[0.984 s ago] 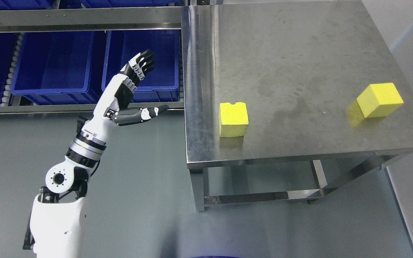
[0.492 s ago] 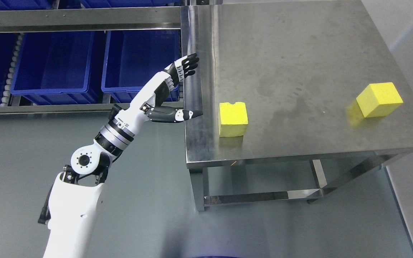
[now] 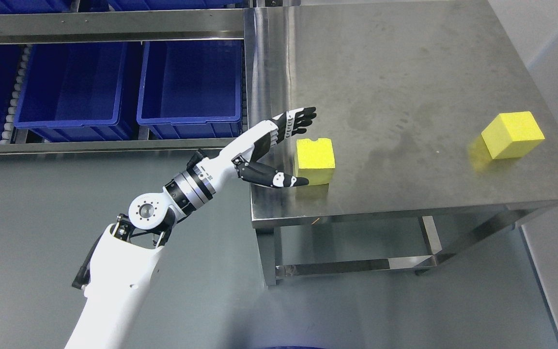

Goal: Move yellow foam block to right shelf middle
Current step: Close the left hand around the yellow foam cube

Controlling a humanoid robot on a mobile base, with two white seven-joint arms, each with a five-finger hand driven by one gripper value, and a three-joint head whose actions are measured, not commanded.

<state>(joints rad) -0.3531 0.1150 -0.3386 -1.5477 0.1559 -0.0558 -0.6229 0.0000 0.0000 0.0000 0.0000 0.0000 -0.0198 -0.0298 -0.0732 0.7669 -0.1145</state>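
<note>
A yellow foam block with a small notch in its top edge sits near the front left of the steel table. A second yellow foam block sits near the table's right edge. My left hand is open just left of the near block: the fingers reach past its far left corner and the thumb lies along its near left side. The hand does not grip the block. The right arm is out of view.
Blue bins stand on a steel rack to the left of the table. A lower frame runs under the table. A wall rises at the right, grey floor lies below.
My left arm has swung right and down from in front of the blue bins, over the table's left edge, to the near block. The hand stays open. Both blocks are unmoved.
</note>
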